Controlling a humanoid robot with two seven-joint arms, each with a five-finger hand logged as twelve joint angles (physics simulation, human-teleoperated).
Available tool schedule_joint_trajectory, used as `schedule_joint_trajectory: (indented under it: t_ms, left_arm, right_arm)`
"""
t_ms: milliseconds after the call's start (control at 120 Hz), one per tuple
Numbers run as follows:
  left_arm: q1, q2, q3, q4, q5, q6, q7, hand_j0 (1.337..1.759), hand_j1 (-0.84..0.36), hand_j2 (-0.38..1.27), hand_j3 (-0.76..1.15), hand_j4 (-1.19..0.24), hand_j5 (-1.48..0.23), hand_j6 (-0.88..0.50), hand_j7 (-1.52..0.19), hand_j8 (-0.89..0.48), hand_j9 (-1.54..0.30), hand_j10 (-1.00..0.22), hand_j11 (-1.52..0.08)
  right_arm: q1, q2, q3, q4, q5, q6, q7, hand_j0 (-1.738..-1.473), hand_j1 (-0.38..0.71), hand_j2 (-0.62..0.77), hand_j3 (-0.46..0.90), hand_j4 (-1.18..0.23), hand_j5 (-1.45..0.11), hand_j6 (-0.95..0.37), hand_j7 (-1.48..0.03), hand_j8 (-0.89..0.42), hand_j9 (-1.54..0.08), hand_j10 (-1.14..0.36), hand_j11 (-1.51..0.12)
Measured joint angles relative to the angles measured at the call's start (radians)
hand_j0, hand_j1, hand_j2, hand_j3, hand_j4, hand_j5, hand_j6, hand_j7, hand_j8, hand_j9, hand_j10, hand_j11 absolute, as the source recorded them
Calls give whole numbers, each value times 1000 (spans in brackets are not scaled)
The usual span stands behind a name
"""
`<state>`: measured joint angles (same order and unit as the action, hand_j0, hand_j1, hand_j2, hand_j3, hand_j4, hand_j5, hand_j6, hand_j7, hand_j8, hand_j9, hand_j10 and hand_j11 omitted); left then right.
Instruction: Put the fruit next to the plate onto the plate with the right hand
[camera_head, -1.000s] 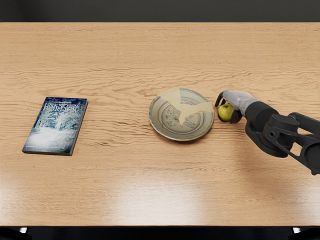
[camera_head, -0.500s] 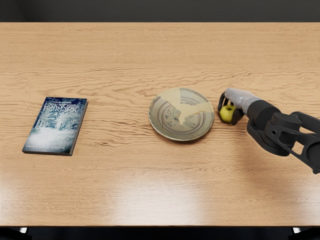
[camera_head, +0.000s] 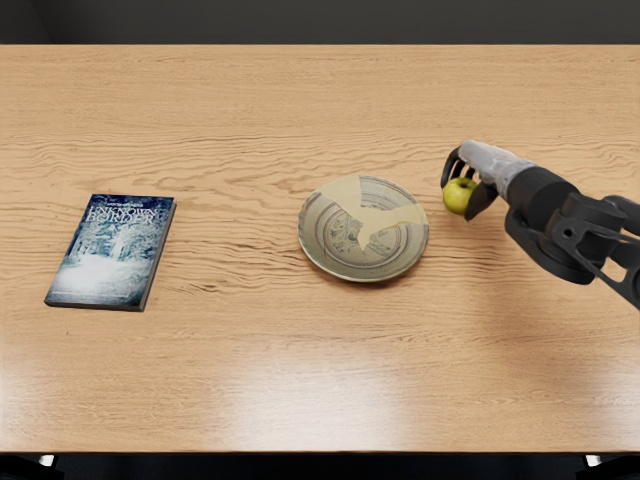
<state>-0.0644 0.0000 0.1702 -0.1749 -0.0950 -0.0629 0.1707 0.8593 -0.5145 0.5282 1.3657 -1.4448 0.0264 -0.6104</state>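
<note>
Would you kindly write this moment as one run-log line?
phase: lift | right hand: shut on apple | apple: right of plate, not on it | book: left of plate

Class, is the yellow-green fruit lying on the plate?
No, the right hand grips the fruit off to the right of the plate, clear of its rim.

right arm (camera_head: 575, 235): comes in from right edge, dark forearm slanting up-left | wrist: pale cuff, roughly straight with forearm | right hand (camera_head: 470, 180): back upward, fingers (camera_head: 482, 200) curled down, clasping fruit (camera_head: 459, 194)
</note>
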Motion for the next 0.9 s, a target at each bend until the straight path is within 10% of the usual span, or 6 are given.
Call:
schedule_joint_trajectory:
  t_ms: [900]
  left_arm:
    - [0, 0, 0, 0, 0, 0, 0, 1658, 349, 0, 0, 0, 0, 0, 0, 0, 0, 0, 0]
  right_arm:
    - [8, 188, 9, 45, 45, 3, 0, -1653, 229, 218, 0, -621, -1047, -434, -983, -400, -1019, -733, -1025]
